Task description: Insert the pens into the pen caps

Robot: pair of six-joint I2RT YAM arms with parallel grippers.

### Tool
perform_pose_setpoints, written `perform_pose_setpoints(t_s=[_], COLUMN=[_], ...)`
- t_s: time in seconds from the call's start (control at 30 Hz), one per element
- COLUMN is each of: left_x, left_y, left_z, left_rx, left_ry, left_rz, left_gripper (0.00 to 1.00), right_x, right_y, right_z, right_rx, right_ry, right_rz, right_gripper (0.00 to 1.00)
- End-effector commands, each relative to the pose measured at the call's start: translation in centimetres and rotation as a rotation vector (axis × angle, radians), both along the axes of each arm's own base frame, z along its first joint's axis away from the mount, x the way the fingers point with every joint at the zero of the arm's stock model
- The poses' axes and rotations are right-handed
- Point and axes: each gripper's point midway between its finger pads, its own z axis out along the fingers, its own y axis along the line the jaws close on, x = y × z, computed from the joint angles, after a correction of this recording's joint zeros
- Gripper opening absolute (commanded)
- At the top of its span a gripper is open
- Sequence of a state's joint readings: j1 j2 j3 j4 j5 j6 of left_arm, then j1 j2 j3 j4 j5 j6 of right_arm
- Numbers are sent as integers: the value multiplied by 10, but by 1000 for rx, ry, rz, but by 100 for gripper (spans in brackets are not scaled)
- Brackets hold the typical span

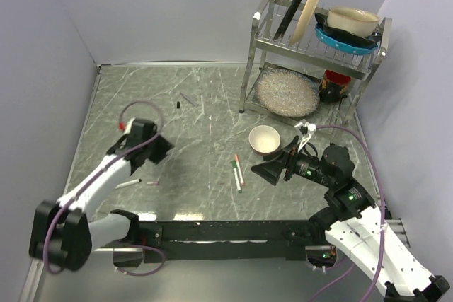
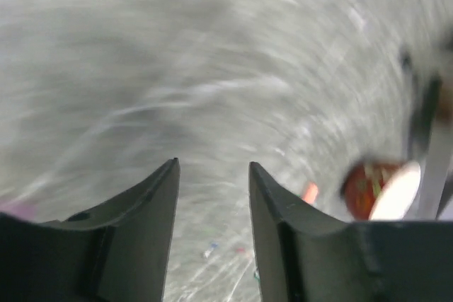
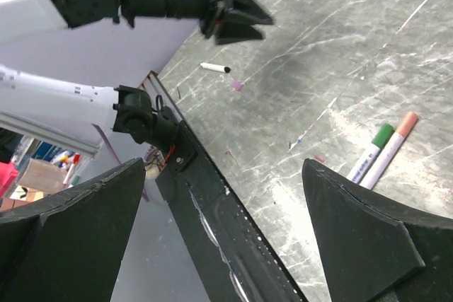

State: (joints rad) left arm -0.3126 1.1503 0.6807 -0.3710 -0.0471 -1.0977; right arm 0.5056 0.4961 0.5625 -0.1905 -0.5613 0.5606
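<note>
Pens [image 1: 238, 172] lie loose on the table [image 1: 212, 83], so the task looks barely begun. Nearest, a white pen [image 1: 129, 184] rests beside a pinkish cap [image 1: 153, 183]; the green- and pink-ended pair [image 3: 374, 152] sits mid-table. Left claw [image 2: 212, 167] hangs part-open, empty; right claw [image 3: 223, 167] gapes empty. Farthest: black cap [image 1: 178, 105], purplish pen [image 1: 187, 98]. No readable writing.

Two pens [image 1: 238, 172] lie before the bowl [image 1: 264, 139]; the dish rack [image 1: 311, 58] stands behind it, another pen [image 1: 128, 184] far left.
</note>
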Motion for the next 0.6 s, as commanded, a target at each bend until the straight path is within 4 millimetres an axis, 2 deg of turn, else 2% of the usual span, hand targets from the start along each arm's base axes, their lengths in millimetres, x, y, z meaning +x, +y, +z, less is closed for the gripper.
perform_pose_setpoints(t_s=[0.0,0.03,0.1,0.27,0.43,0.57], left_x=[-32,-39,-44,-55,-70,-81], left_y=[55,67,76,104,139,158], left_z=[-14,-20,-16,-25,-40,-44], left_rx=[-23,-32,-60,-73,-16,39], left_ry=[88,108,90,134,252,302], left_rz=[329,397,457,607,731,801], left_gripper=[51,52,55,57,54,54], right_x=[1,0,0,-2,-3,-3], right_y=[2,2,1,0,-1,-3], right_z=[13,12,12,12,11,9], right_rx=[37,38,41,36,33,27], right_ry=[-40,-40,-46,-47,-49,-49], right_rz=[8,10,5,6,5,-7], right_gripper=[100,100,100,100,100,100])
